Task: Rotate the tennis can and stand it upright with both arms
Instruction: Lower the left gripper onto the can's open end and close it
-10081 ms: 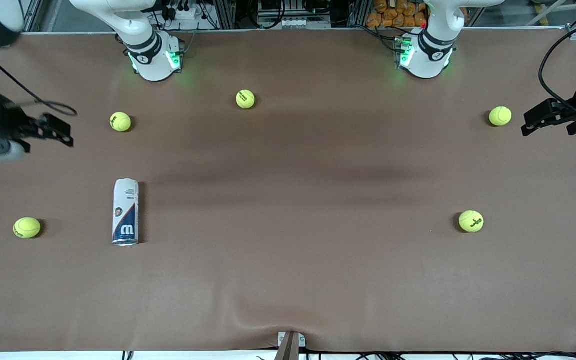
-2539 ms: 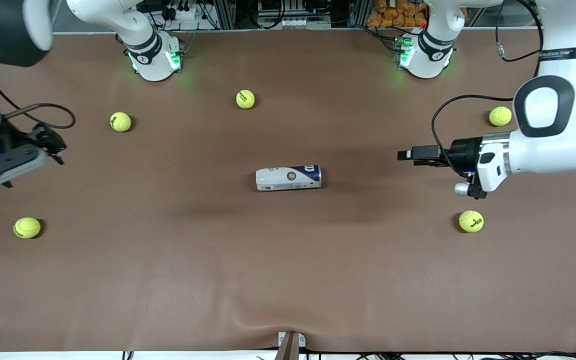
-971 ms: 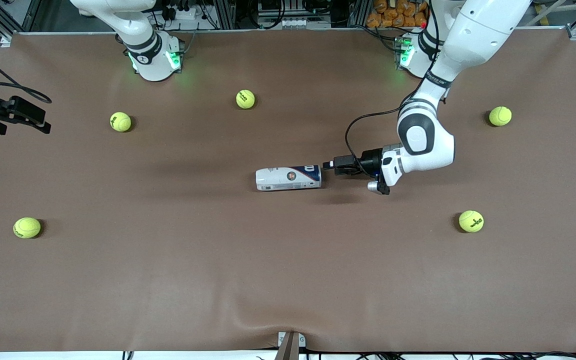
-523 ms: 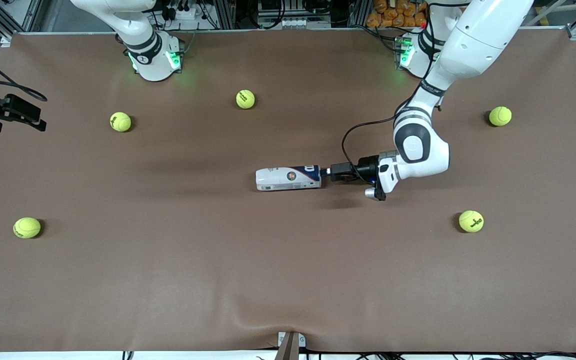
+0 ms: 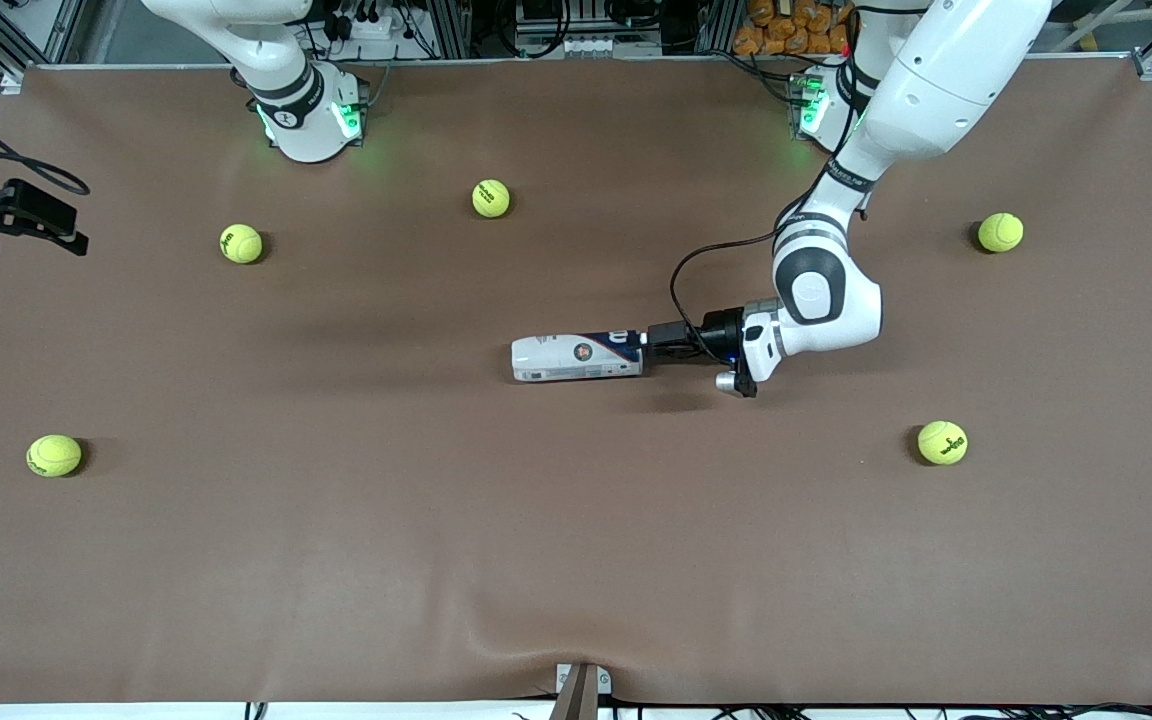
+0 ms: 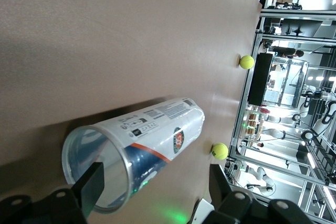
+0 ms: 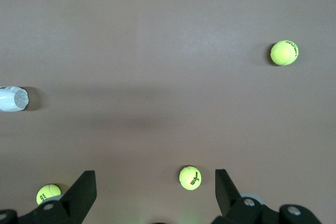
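Left pincer [image 6: 152, 187] at tennis can [image 5: 576, 357] mouth, label print unreadable

High front camera, two wrist cameras

Five tennis balls [image 5: 241, 243] scattered on brown table [image 5: 576, 560]

Tennis can [image 5: 577, 357] — white and navy, lying sideways mid-table.
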### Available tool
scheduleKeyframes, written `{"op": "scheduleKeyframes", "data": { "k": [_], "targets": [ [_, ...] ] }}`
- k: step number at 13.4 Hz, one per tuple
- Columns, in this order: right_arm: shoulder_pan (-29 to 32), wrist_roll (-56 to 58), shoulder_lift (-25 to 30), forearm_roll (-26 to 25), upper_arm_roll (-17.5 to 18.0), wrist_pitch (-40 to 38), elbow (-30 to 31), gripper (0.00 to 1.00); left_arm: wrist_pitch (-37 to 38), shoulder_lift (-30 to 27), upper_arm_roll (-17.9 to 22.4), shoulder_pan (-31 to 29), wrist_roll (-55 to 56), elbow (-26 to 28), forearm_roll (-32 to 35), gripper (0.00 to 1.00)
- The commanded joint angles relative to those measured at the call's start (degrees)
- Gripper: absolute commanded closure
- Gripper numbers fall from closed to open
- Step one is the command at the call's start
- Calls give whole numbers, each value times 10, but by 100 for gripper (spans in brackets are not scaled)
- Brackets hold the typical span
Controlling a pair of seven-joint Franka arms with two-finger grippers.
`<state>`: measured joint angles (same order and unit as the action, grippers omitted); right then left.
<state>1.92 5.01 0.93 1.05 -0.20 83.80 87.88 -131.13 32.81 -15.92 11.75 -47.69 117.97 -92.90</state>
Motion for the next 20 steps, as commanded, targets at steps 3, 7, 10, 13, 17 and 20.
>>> {"op": "scheduleKeyframes", "data": {
  "k": [3, 7, 10, 13, 17, 20],
  "targets": [
    [2, -8, 9, -3, 5, -2, -5, 0, -4, 24, -1, 6, -37, -25, -34, 41],
    [-5, -23, 9, -3, 5, -3, -9, 0, -4, 34, -2, 7, -37, -33, -36, 47],
    [-6, -23, 9, -3, 6, -3, -9, 0, -4, 34, -2, 7, -37, -33, -36, 83],
    [-7, -22, 8, -3, 6, -3, -9, 0, -4, 24, -2, 6, -28, -34, -35, 100],
    [-10, -22, 8, -3, 6, -2, -9, 0, -4, 17, -2, 6, -7, -62, -28, 100],
    [-10, -22, 8, -3, 6, -2, -9, 0, -5, -19, -1, 15, 84, -78, 2, 100]
  ]
}}
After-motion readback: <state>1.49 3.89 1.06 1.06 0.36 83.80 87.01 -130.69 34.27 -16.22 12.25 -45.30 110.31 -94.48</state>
